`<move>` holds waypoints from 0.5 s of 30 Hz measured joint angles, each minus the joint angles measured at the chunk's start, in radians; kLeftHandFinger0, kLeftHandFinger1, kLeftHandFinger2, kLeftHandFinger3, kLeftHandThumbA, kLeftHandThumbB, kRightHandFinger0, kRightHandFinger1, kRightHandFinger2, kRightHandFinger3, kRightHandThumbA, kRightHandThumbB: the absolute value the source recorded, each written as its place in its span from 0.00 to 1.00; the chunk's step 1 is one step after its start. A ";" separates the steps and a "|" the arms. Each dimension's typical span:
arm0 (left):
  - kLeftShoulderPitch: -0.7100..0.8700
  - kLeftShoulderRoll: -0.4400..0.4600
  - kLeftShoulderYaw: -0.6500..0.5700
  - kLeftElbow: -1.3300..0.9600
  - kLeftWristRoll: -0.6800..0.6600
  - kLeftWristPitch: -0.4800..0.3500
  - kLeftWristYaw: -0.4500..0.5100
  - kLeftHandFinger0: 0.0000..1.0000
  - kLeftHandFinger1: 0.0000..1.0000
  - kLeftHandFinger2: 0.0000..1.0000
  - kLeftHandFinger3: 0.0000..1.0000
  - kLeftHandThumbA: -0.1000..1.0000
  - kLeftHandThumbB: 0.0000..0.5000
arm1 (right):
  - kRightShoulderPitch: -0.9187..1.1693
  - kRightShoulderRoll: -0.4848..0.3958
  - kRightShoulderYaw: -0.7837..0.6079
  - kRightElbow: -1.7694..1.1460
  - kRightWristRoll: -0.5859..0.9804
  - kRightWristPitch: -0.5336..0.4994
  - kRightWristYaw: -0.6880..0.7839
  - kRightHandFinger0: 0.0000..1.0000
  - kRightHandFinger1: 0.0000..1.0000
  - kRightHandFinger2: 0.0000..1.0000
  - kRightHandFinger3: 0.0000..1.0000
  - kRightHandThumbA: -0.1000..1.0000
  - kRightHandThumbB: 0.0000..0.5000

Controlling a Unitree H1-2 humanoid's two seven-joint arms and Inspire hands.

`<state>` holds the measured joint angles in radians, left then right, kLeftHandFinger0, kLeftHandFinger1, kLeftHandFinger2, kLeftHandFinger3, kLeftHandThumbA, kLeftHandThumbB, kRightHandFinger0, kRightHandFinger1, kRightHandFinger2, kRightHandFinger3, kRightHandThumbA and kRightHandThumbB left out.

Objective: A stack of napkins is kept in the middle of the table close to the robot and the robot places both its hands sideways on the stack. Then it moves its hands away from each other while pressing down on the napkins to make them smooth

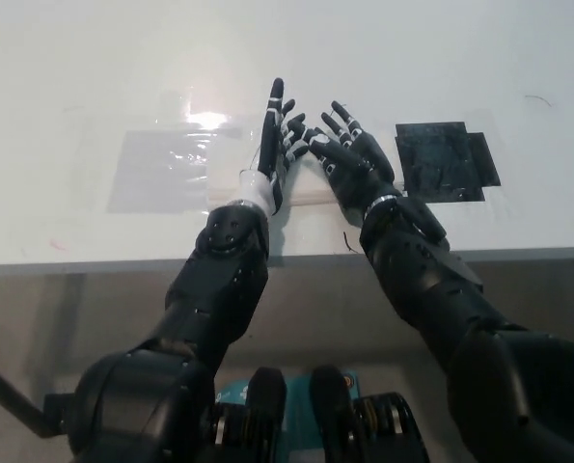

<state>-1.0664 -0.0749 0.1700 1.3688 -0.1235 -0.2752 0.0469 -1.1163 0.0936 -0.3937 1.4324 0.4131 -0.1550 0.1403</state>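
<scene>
A flat white stack of napkins (308, 189) lies on the white table (65, 77), close to its near edge. My left hand (275, 135) stands on its side over the middle of the stack, open with its fingers stretched out away from me. Right beside it, my right hand (352, 156) is over the stack's right part, open with its fingers spread. The fingertips of the two hands nearly touch. Both hands hide the middle of the stack, and I cannot tell how hard they press.
A clear shiny patch (161, 169) lies on the table left of the napkins. A black patch (446, 159) lies to their right. The table's near edge (74, 260) runs just below the stack.
</scene>
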 measured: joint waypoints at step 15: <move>0.024 0.006 0.018 0.004 -0.023 -0.022 -0.018 1.00 1.00 1.00 1.00 1.00 0.82 | 0.028 0.009 -0.010 -0.005 0.016 -0.007 0.009 1.00 1.00 1.00 1.00 1.00 0.78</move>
<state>-1.0420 -0.0693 0.1880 1.3725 -0.1462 -0.2977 0.0289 -1.0879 0.1022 -0.4042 1.4275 0.4289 -0.1620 0.1491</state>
